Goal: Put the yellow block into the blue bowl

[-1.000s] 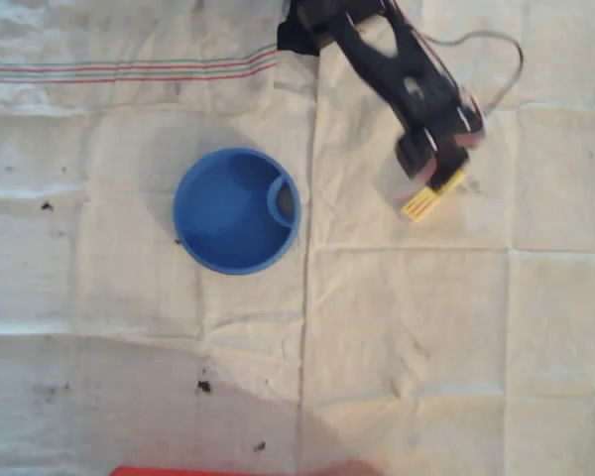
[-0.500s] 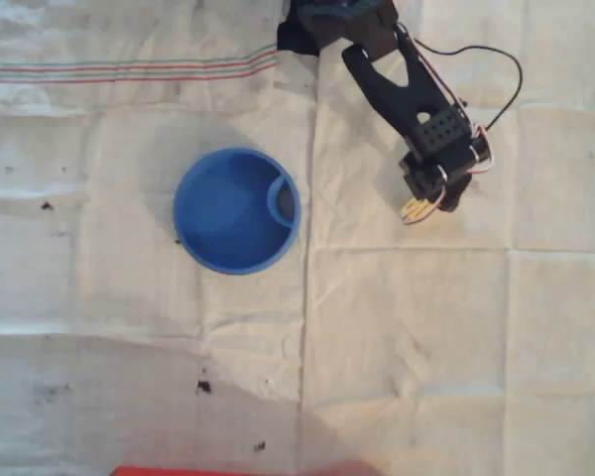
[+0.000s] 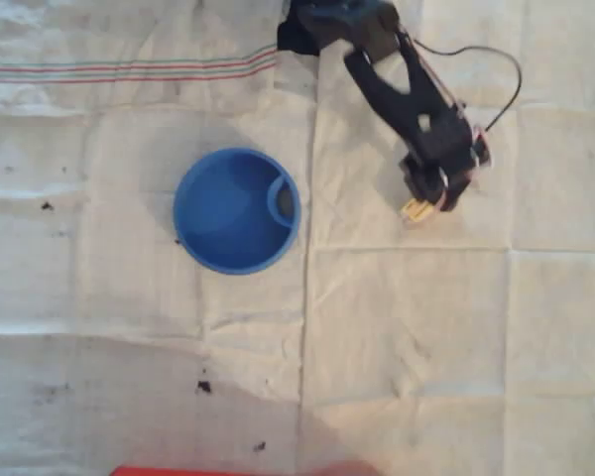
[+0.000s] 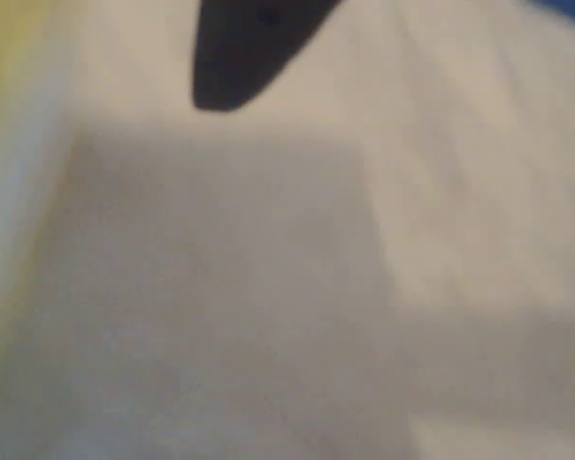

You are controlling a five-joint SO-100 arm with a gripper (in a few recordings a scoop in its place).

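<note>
Block [image 3: 414, 210] first — only a yellow tip of it shows in the overhead view, poking out from under the black claw [image 3: 428, 194], which sits right over it on the white cloth [image 3: 407, 327]. The arm reaches down from the top edge and hangs its head directly above the bar, which reads to me as the grasp itself: the claw has to be square over so thin a piece to pinch it across its narrow side. Whether the jaws are apart or already clamped on the block I cannot tell; the wrist hides them from above, and the wrist view is a blur of pale cloth with one dark finger [image 4: 240, 57] at the top and a yellow smear [image 4: 5, 57] at the left edge, likely the block close by.

Bowl [image 3: 237, 209] sits well apart to the left in the overhead view, upright and open, its small ring handle [image 3: 281, 201] turned toward the arm's side. Nothing is in it, so the carry across is not yet done.

No brand, label or writing is readable anywhere — any marks on the block are too small and too covered.
</note>
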